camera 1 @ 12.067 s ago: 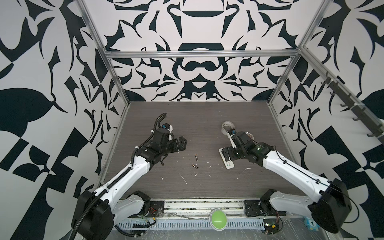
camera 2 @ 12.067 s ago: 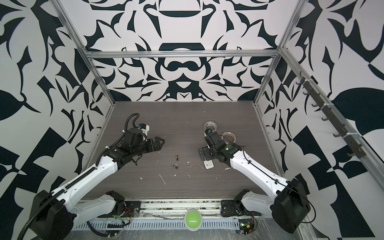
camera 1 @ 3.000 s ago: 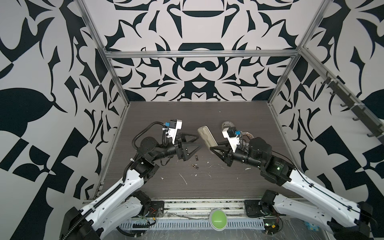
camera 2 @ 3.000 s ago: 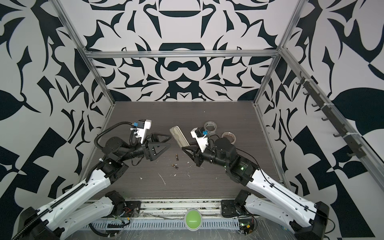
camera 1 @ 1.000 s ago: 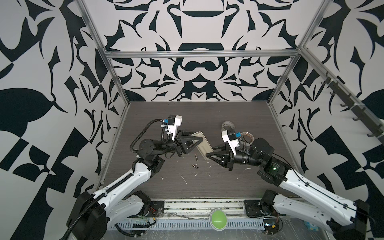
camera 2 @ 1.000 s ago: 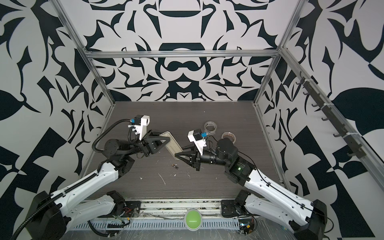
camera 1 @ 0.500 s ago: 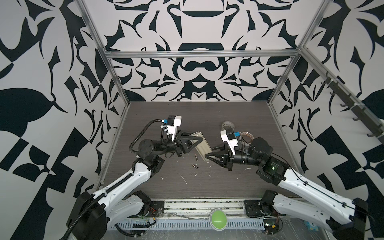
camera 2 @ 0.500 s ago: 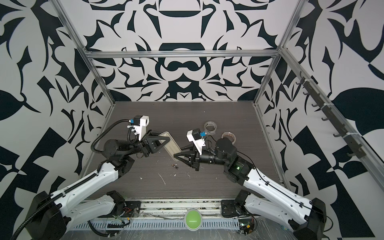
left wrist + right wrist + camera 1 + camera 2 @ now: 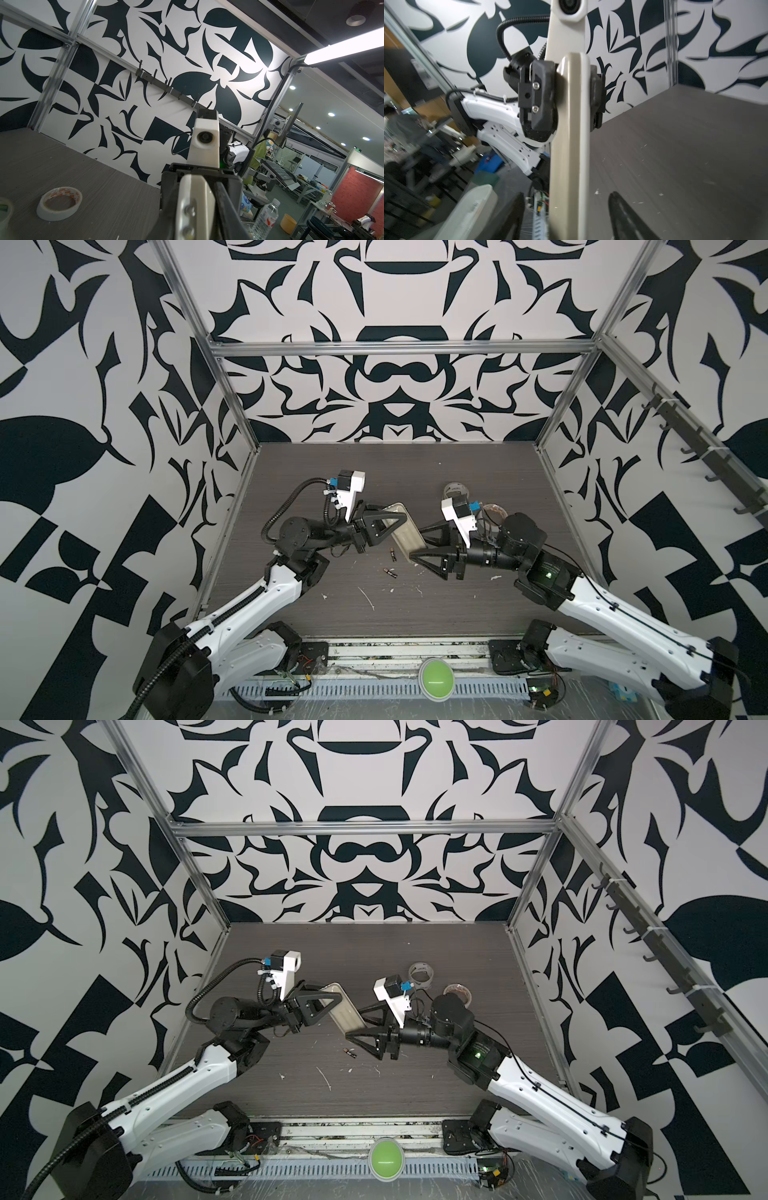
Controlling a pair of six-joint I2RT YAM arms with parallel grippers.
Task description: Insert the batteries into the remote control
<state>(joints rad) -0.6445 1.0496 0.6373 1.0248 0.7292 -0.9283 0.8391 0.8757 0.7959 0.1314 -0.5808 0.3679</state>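
My left hand (image 9: 392, 522) is clamped tight on the upper end of the remote control (image 9: 409, 537), holding it tilted, clear of the table (image 9: 457, 472). My right hand (image 9: 417, 545) stands spread wide around the remote control's lower end, with gaps either side. Both batteries (image 9: 392, 554) lie on the table beneath the remote control.

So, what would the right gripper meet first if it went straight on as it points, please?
The remote: its free end sits straight ahead of the right gripper, seemingly between its open jaws. Beyond that, the left gripper clamping it; depth is unclear.
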